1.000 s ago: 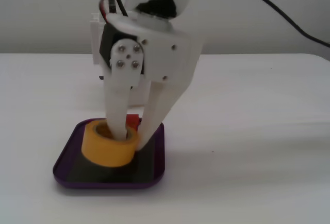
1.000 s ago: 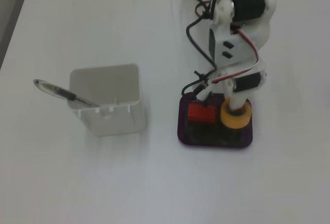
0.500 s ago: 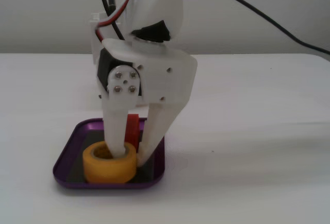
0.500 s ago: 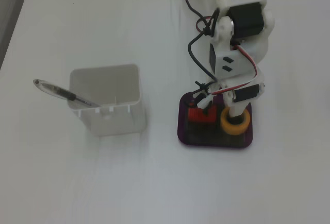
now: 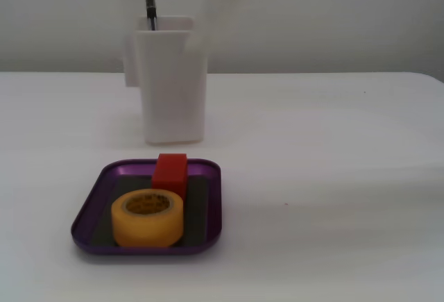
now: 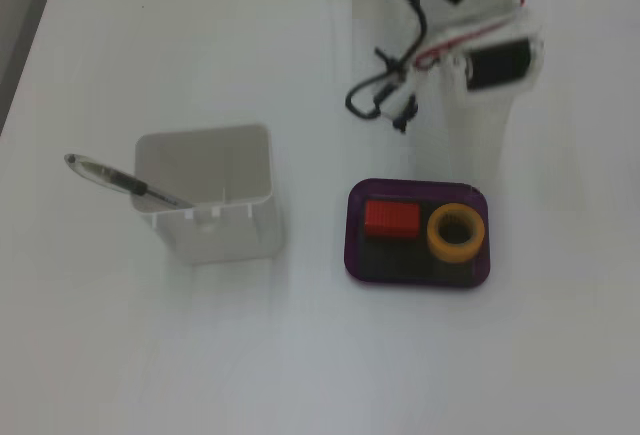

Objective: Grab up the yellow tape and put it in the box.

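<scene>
The yellow tape (image 5: 148, 217) lies flat inside the purple box (image 5: 90, 208), at its near side in this fixed view, touching or almost touching a red block (image 5: 171, 173) behind it. In the fixed view from above, the tape (image 6: 456, 232) is in the right half of the box (image 6: 418, 273) and the red block (image 6: 391, 219) in the left half. The white arm (image 6: 470, 15) hangs above the box's far edge. My gripper (image 6: 488, 150) is a pale shape against the white table, apart from the tape and holding nothing visible. Its jaws cannot be made out.
A tall white container (image 5: 173, 83) with a pen (image 5: 150, 10) in it stands behind the box; from above, the container (image 6: 207, 195) is left of the box. The arm is a white blur (image 5: 215, 3) at the top. The white table's far edge (image 5: 312, 73) runs behind.
</scene>
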You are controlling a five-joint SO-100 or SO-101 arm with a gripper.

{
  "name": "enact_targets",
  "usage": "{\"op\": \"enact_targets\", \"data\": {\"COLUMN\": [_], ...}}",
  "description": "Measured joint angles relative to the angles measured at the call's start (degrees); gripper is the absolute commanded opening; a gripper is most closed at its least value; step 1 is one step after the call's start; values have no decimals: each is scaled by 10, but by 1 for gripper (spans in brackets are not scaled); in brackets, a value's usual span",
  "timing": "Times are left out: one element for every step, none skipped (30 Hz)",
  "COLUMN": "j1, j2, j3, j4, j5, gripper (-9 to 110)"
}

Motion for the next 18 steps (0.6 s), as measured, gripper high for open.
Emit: {"op": "enact_targets", "data": {"j1": [0,0,4,11,15,25,30,31,31,31,27,25,27,29,35,40,46,51], "j2": [28,60,92,128,165,203,241,278,316,353,389,425,461,497,531,566,601,635], "j3": [-10,-11,-6,8,29,54,83,118,154,192,234,274,318,363,407,454,502,548], "j4": [13,19,23,25,27,28,29,30,30,30,30,30,29,28,23,15,4,-9], "j5": [5,11,18,23,27,30,33,35,37,37,37,37,37,37,37,37,37,37], "gripper": [15,15,15,15,15,15,15,15,15,14,14,14,14,15,15,15,15,15]}}
